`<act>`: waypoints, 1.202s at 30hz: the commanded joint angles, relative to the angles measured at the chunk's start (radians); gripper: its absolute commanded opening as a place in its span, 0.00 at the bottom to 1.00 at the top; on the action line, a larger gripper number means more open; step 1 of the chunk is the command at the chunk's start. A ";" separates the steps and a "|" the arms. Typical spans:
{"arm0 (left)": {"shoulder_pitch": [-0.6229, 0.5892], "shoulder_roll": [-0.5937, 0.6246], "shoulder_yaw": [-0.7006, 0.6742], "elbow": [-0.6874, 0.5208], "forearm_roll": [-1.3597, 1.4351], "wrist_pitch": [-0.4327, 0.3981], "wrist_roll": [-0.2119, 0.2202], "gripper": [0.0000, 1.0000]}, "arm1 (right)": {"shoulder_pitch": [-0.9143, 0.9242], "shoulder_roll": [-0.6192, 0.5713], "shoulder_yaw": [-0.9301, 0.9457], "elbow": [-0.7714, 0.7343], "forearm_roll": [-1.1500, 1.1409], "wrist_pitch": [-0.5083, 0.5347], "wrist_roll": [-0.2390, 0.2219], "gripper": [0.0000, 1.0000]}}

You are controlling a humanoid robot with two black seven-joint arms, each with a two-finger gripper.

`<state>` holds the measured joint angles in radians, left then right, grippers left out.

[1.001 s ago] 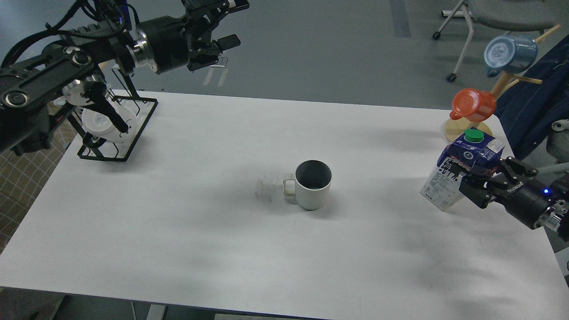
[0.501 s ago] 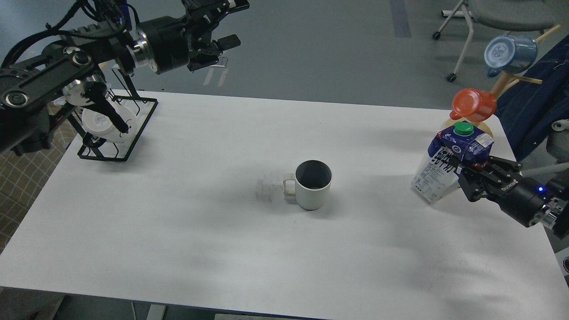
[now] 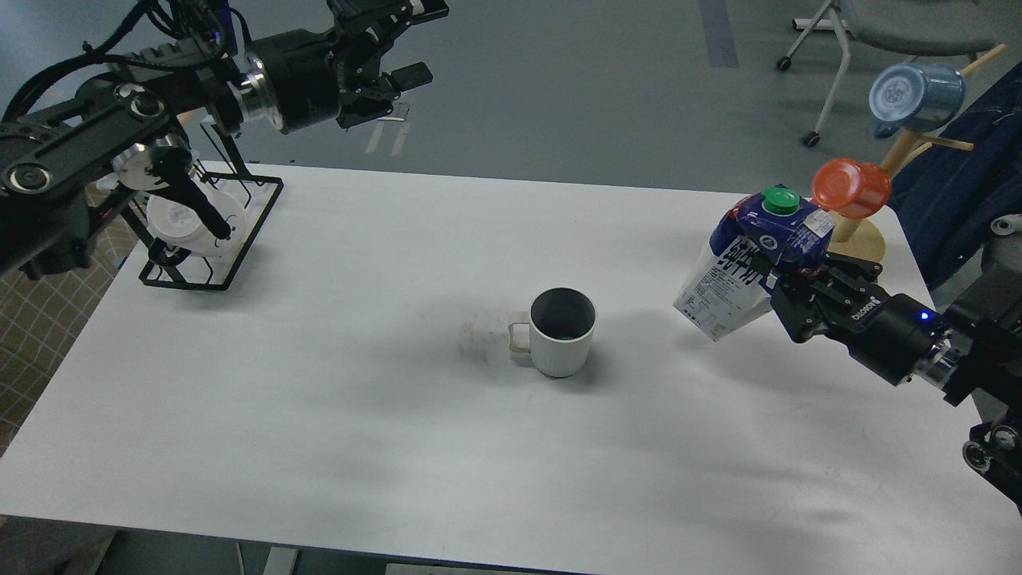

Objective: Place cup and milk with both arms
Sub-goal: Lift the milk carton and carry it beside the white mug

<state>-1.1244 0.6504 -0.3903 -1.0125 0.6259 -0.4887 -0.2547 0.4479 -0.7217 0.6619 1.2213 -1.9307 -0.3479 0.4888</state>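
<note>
The cup, a white ribbed mug with a dark inside, stands near the middle of the white table, its handle to the left. My right gripper is shut on the milk, a blue and white carton with a green cap, and holds it tilted above the table, to the right of the cup. My left gripper is open and empty, raised beyond the table's far left edge, well away from the cup.
A black wire rack with a white lidded container stands at the far left. A wooden mug stand at the far right carries an orange cup and a light blue mug. A chair stands on the floor behind.
My right gripper has carried the milk up and to the left, towards the cup. The left arm and the cup have not moved.
</note>
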 commanded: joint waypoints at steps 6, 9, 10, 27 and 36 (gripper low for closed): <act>0.003 0.000 -0.001 0.000 0.000 0.000 0.000 0.94 | 0.070 0.068 -0.076 -0.034 -0.039 0.010 0.000 0.00; 0.005 0.000 -0.001 0.000 0.000 0.000 0.000 0.94 | 0.077 0.082 -0.094 -0.048 -0.039 0.010 0.000 0.00; 0.005 0.000 0.001 0.000 0.002 0.000 0.000 0.94 | 0.077 0.087 -0.096 -0.051 -0.039 0.010 0.000 0.00; 0.006 0.002 0.001 0.000 0.002 0.000 0.000 0.94 | 0.084 0.169 -0.114 -0.114 -0.053 0.006 0.000 0.00; 0.011 0.005 -0.001 0.000 0.000 0.000 0.000 0.94 | 0.087 0.211 -0.120 -0.144 -0.056 -0.002 0.000 0.02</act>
<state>-1.1174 0.6528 -0.3901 -1.0124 0.6259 -0.4887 -0.2546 0.5310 -0.5252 0.5427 1.0898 -1.9865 -0.3485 0.4887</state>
